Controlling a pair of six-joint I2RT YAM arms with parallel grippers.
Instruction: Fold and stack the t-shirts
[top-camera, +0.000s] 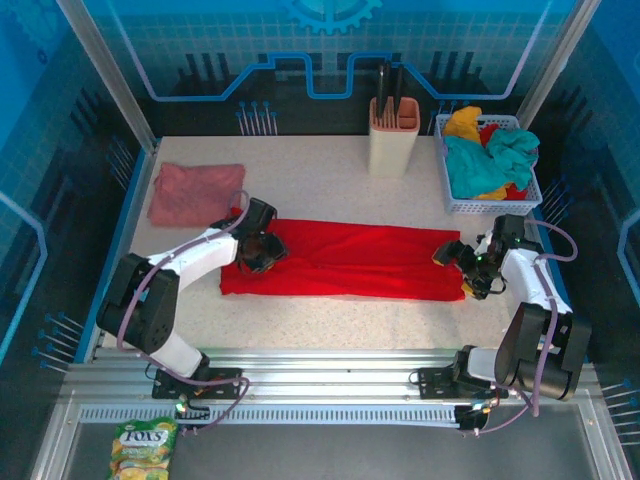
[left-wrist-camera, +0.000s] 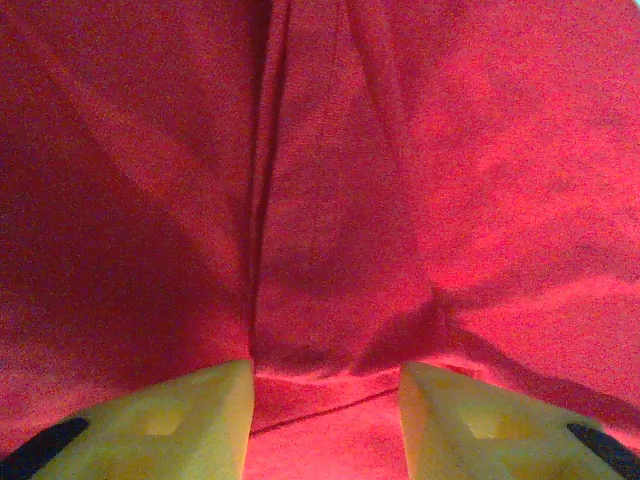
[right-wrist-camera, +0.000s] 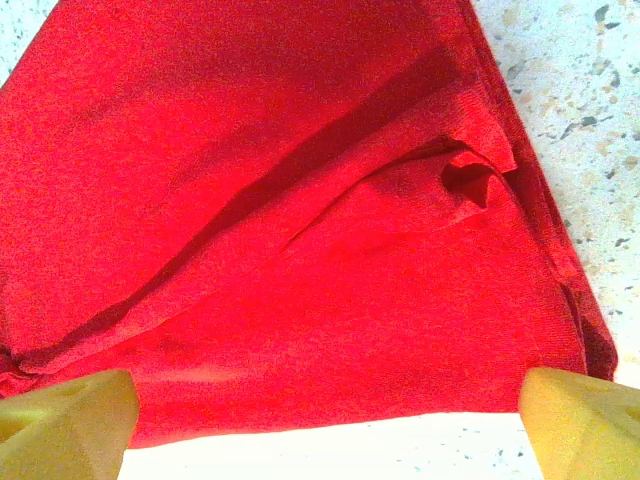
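**Task item.** The red t-shirt (top-camera: 350, 258) lies flat on the bench (top-camera: 330, 320) as a long narrow band, already doubled lengthwise. Its long axis runs left to right, parallel to the near edge. The pink t-shirt (top-camera: 195, 193) lies folded at the far left corner, well apart from the red one.

**Left pincer** (top-camera: 255, 250). It is positioned over the band's left end, pressed close to the cloth. In the wrist view the jaws stand part-way apart with red fabric between them and creases converging there. Whether they nip a fold cannot be told.

**Right pincer** (top-camera: 462, 268). It is positioned at the band's right end with the jaws spread wide and holding nothing. In the wrist view the cloth's short edge and a loose tucked corner lie just ahead, between the two fingertips.

**Governing relation.** Each arm attends its own end of the band, and the cloth extends inward from both. In my judgement the next fold runs end over end along that long axis. The right end is the one squarely presented for a grasp.
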